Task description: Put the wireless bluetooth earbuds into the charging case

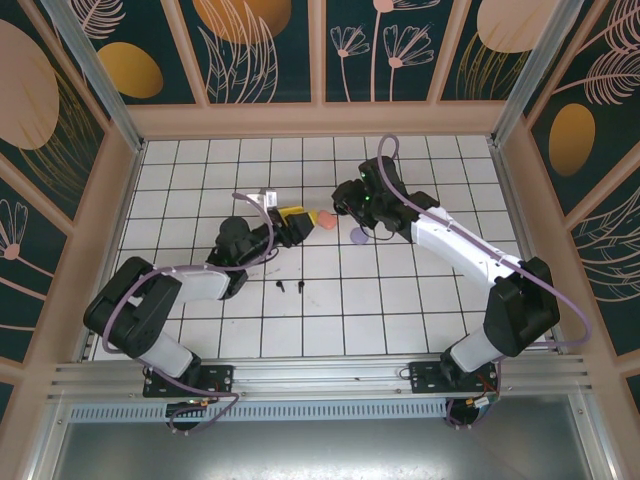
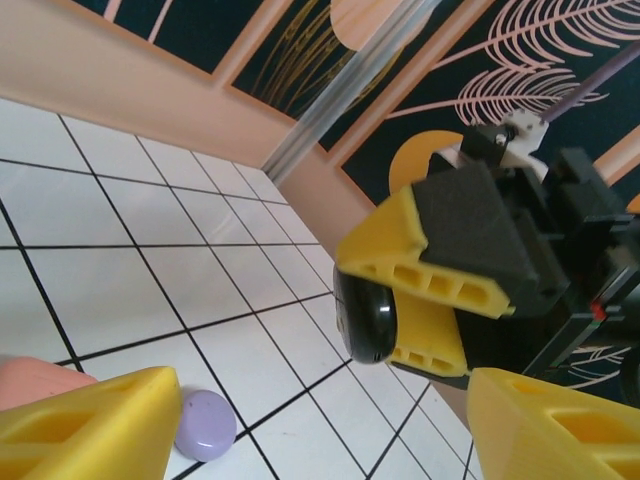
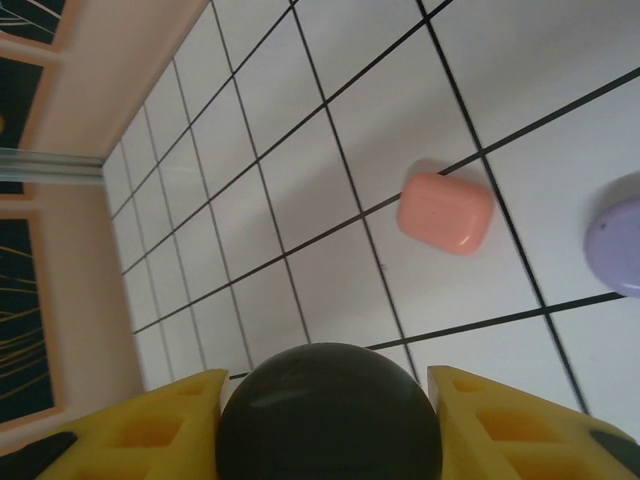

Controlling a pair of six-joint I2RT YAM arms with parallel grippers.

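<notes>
Right gripper (image 2: pixel 385 300) clamps the black case (image 3: pixel 330 412), held up and turned toward the left gripper (image 2: pixel 325 400). Its fingers stand apart and empty just short of the case, probably to help open it. Two black earbuds (image 1: pixel 283 287) lie loose on the table (image 1: pixel 400 300), on the near side of both grippers. A salmon case (image 3: pixel 445 212) and lilac case (image 3: pixel 615 245) rest beneath.

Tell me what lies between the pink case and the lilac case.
Bare tile crossed by one grid line, seen in the right wrist view, separates the pink case from the lilac case.
</notes>
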